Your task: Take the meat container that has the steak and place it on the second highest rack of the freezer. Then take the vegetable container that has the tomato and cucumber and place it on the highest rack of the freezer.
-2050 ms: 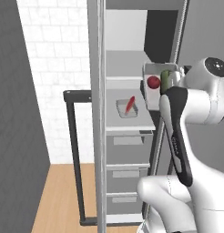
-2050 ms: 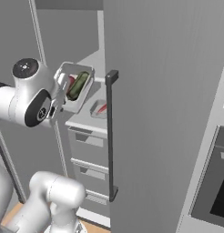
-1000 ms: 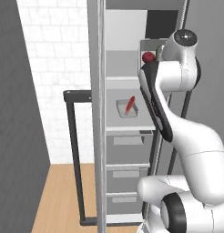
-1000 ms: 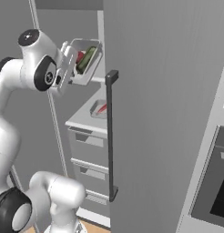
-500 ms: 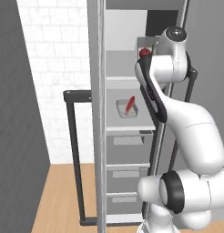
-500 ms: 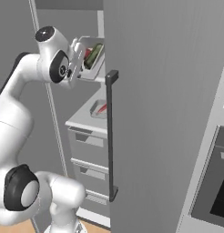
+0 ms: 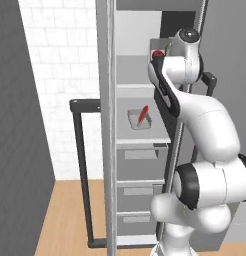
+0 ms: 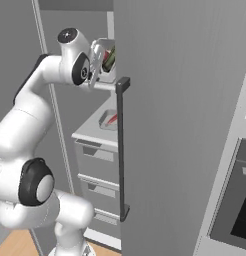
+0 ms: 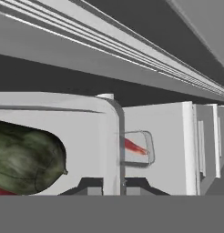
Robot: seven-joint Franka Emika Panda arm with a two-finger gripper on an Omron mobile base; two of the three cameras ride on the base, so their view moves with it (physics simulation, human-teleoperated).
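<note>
The gripper (image 8: 98, 59) is clamped on the rim of the vegetable container (image 8: 108, 64), holding it up at the mouth of the freezer (image 7: 137, 150), level with the highest rack (image 7: 135, 86). From the hand's own camera the cucumber (image 9: 27, 160) bulges large against the container's clear wall; from the left the tomato (image 7: 156, 54) peeks out beside the wrist. The container looks tipped rather than level, and it is not yet resting on the rack.

That tilt is my worry. If the arm pushes in at this angle, the tomato could roll to the low side and out over the rim, or the container's edge could catch the front lip of the rack and twist in the fingers. Letting go before the base sits flat would drop it toward the shelf below.

On that lower shelf, the second highest rack (image 7: 141, 135), the meat container (image 7: 139, 119) already sits with the steak (image 7: 143, 114) in it, just above the grey drawers (image 7: 140, 161). The freezer door (image 8: 180, 125) stands open beside the arm, its dark bar handle (image 8: 122, 150) close to the elbow. Left of the freezer runs a white brick wall (image 7: 55, 90), with wooden floor (image 7: 70, 220) below.
</note>
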